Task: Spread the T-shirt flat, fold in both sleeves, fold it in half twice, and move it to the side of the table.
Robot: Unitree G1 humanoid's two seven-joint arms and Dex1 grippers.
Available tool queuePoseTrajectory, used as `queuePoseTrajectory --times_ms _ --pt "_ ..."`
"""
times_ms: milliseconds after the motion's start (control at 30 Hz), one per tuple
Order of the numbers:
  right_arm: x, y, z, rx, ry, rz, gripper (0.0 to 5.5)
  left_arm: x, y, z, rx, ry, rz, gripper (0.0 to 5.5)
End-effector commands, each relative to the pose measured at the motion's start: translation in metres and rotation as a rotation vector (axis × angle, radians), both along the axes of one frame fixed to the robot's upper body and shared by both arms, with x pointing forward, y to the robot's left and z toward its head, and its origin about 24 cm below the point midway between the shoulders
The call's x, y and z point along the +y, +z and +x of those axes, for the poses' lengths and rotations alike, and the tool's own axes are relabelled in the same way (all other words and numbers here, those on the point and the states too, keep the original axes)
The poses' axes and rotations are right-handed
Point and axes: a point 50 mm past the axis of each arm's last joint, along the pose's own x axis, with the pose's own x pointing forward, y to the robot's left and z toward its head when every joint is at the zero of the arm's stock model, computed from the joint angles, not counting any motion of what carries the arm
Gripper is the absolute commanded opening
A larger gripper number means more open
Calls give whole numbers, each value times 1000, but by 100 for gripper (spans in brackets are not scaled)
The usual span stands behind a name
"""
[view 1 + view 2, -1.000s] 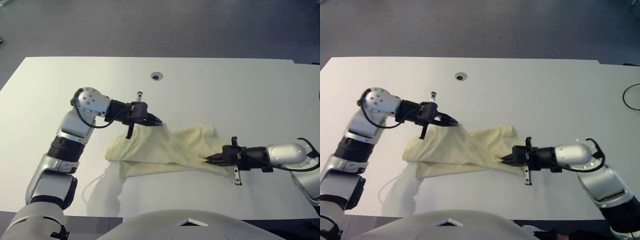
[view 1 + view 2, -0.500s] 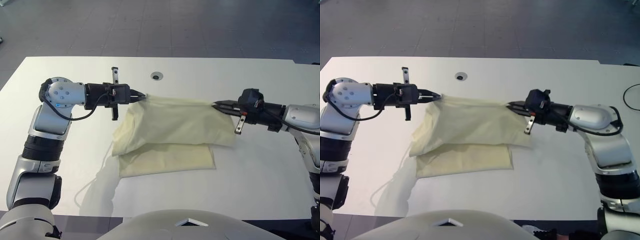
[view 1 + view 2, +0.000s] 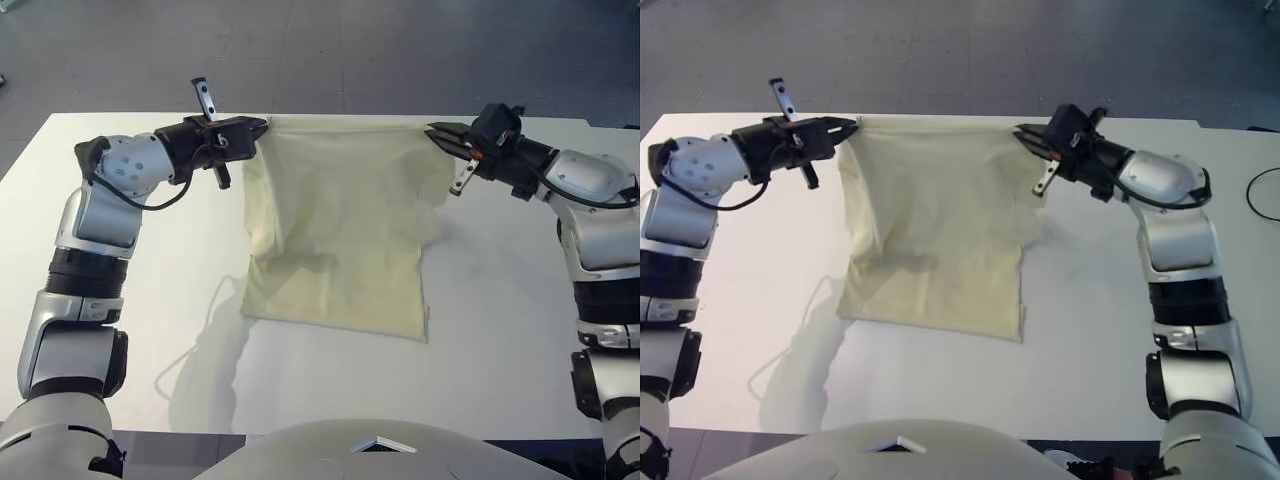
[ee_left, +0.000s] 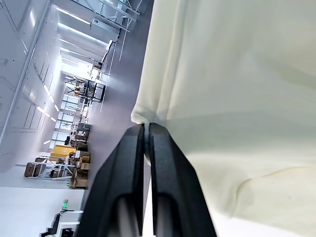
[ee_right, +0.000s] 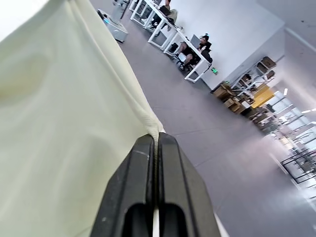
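A pale yellow T-shirt (image 3: 340,230) hangs stretched between both grippers above the white table (image 3: 500,330), its top edge taut over the table's far side. Its lower part drapes down and rests on the table near the front middle. My left gripper (image 3: 262,124) is shut on the shirt's upper left corner, seen close in the left wrist view as shirt cloth (image 4: 237,89) pinched at the left gripper (image 4: 146,126). My right gripper (image 3: 434,131) is shut on the upper right corner; the right wrist view has the right gripper (image 5: 157,136) clamping the hem of the shirt (image 5: 64,128).
Bare table surface lies to the left (image 3: 170,260) and right of the shirt. A cable loop (image 3: 1264,195) lies at the table's right edge. Grey floor (image 3: 350,50) lies beyond the far edge.
Both grippers rose and moved apart toward the far side, lifting the shirt from a crumpled heap into a hanging, stretched sheet. Each kept its hold on the cloth.
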Motion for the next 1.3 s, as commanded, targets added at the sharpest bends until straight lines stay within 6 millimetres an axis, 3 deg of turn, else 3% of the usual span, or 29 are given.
queuePoseTrajectory --times_ms 33,467,800,967,1067,1200,1300 --pt "5 22 24 -115 -39 -40 0 0 11 18 -84 40 82 0" --pt "8 59 75 -324 -174 -104 0 -5 37 66 -268 176 143 0" --pt "10 69 82 -419 -234 -144 0 -5 40 74 -311 215 148 0" --pt "11 75 79 -476 -218 -131 0 13 33 63 -280 173 160 0" --pt "11 75 73 -499 -159 -132 0 27 26 46 -241 112 159 0" --pt "5 60 56 -490 -16 -160 0 39 14 12 -165 29 194 0" --pt "-2 40 29 -432 96 -192 0 41 4 -14 -89 -31 218 0"
